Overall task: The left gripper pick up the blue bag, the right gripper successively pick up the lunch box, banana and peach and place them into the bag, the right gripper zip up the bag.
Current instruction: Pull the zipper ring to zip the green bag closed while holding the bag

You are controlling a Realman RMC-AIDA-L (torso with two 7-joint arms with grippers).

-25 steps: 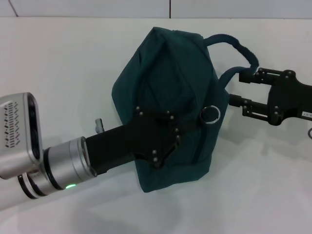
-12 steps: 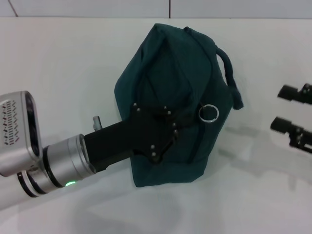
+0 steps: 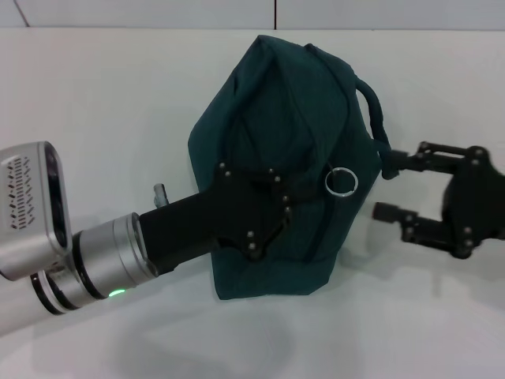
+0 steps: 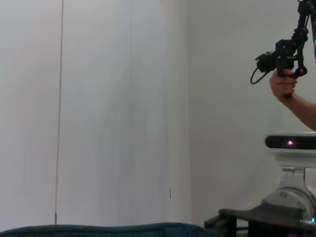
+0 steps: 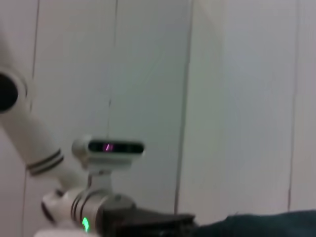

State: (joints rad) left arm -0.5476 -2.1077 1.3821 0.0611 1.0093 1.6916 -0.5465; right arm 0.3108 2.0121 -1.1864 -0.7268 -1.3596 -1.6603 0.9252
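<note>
On the white tabletop stands the large dark teal-blue fabric lunch bag, puffed up and seemingly closed, its silver metal ring pull lying on the side panel. Against the bag's lower front presses the left gripper, a black jointed claw on a silver wrist with a green light; it seems to be clamped on the bag's fabric, though its fingertips are hard to make out against the dark cloth. Just beside the bag, on the ring-pull side, hangs the right gripper, a black claw on a silver-white wrist, its two fingers spread apart and empty, the upper one near the bag's looped handle.

No lunch box, banana or peach shows outside the bag, so the zipping step looks to be in hand. Next move, most likely: bring the open fingers onto the bag's edge by the looped handle and close them there.

Behind the bag runs a pale panelled wall; the left wrist view also catches a person's hand holding a black device.
</note>
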